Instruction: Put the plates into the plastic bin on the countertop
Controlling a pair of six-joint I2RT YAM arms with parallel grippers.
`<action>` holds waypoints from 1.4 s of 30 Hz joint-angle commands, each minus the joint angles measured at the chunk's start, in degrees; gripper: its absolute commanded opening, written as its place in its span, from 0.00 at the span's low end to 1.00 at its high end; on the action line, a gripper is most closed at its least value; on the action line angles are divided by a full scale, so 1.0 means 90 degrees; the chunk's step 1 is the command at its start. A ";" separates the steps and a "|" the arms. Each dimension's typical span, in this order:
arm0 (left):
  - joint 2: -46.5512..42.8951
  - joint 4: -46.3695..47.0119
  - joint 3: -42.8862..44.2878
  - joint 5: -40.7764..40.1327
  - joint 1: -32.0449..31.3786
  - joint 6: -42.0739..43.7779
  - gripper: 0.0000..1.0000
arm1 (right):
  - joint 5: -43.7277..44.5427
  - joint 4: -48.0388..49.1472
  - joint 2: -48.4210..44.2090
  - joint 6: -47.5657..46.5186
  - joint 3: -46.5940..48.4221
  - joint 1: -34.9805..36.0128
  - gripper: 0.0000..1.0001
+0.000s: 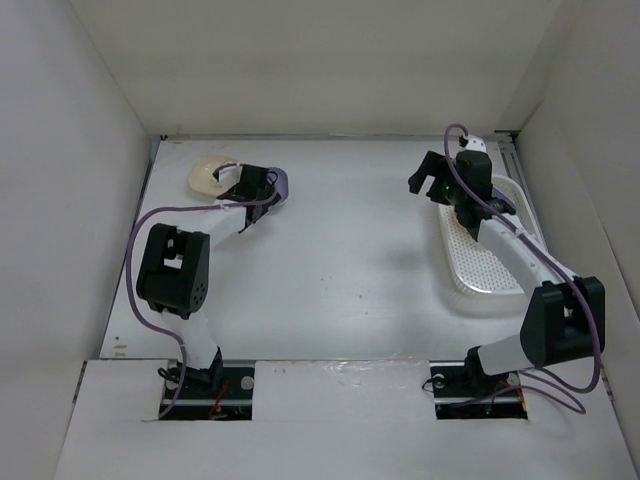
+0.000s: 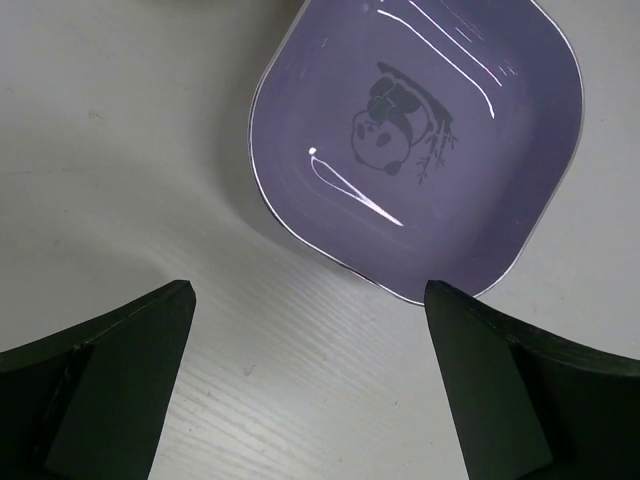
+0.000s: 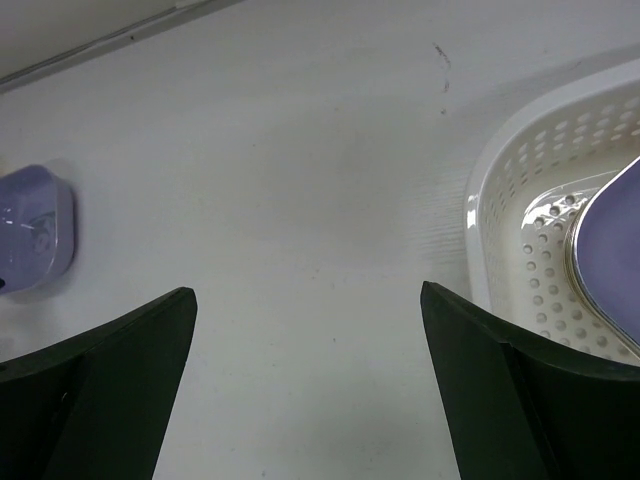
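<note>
A purple plate (image 2: 415,140) with a panda print lies flat on the white countertop (image 1: 340,260), just beyond my left gripper (image 2: 308,300), which is open and empty; the right fingertip reaches the plate's near rim. In the top view the left gripper (image 1: 263,186) is at the far left beside this purple plate (image 1: 281,183), with a cream plate (image 1: 207,176) to its left. My right gripper (image 3: 308,300) is open and empty over bare countertop, left of the white plastic bin (image 3: 500,200). A second purple plate (image 3: 610,260) lies in the bin. The other plates are out of view.
The bin (image 1: 478,262) stands at the right, near the right wall, partly under my right arm. My right gripper (image 1: 427,176) hovers at its far left corner. White walls close the countertop at the back and both sides.
</note>
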 commanded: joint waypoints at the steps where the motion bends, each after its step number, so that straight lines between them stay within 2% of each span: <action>1: -0.0001 0.0109 0.0331 -0.0306 0.0011 -0.0197 1.00 | -0.0164 0.0352 0.0061 -0.0119 0.0347 0.0070 1.00; 8: 0.0683 -0.0360 0.0792 -0.0521 0.0158 -0.0471 0.88 | -0.0222 0.0411 0.0061 -0.0119 0.0406 0.0070 1.00; 11: 0.0918 -0.0419 0.1006 -0.0521 0.0158 -0.0529 0.81 | -0.0281 0.0411 0.0003 -0.0119 0.0406 0.0070 1.00; 12: 0.1102 -0.0477 0.1162 -0.0521 0.0158 -0.0529 0.76 | -0.0281 0.0411 0.0003 -0.0119 0.0406 0.0070 1.00; 15: 0.1328 -0.0536 0.1299 -0.0366 0.0158 -0.0529 0.54 | -0.0281 0.0411 -0.0055 -0.0119 0.0406 0.0070 1.00; 16: 0.1396 -0.0536 0.1300 -0.0288 0.0158 -0.0529 0.36 | -0.0281 0.0411 -0.0056 -0.0119 0.0406 0.0070 1.00; 17: 0.1397 -0.0536 0.1300 -0.0122 0.0158 -0.0529 0.25 | -0.0281 0.0411 -0.0056 -0.0119 0.0406 0.0070 1.00; 20: 0.1310 -0.0410 0.1183 -0.0023 -0.0017 -0.0374 0.02 | -0.0281 0.0411 -0.0114 -0.0119 0.0406 0.0070 1.00; 24: 0.0997 -0.0409 0.1183 0.0153 -0.0515 -0.0090 0.00 | -0.0281 0.0411 -0.0056 -0.0119 0.0406 0.0070 1.00; 28: 0.0480 -0.0186 0.1056 0.0328 -0.1043 0.0416 0.00 | -0.1195 0.0586 0.0285 -0.0352 0.0464 0.0128 1.00; 31: 0.0079 -0.0049 0.0997 0.0571 -0.1404 0.1022 0.00 | -0.1336 0.0645 0.0529 -0.0792 0.0688 0.0508 1.00; 35: -0.0321 -0.0048 0.0997 0.1039 -0.1590 0.1277 0.00 | -0.1219 0.0401 0.0900 -0.1134 0.1040 0.1153 1.00; 39: -0.0887 0.0088 0.0715 0.1665 -0.1590 0.1336 0.00 | -0.1218 0.0264 0.1242 -0.1193 0.1236 0.1330 1.00; 42: -0.1239 0.0206 0.0655 0.2104 -0.1590 0.1394 0.00 | -0.1433 0.0264 0.1477 -0.1193 0.1314 0.1476 0.94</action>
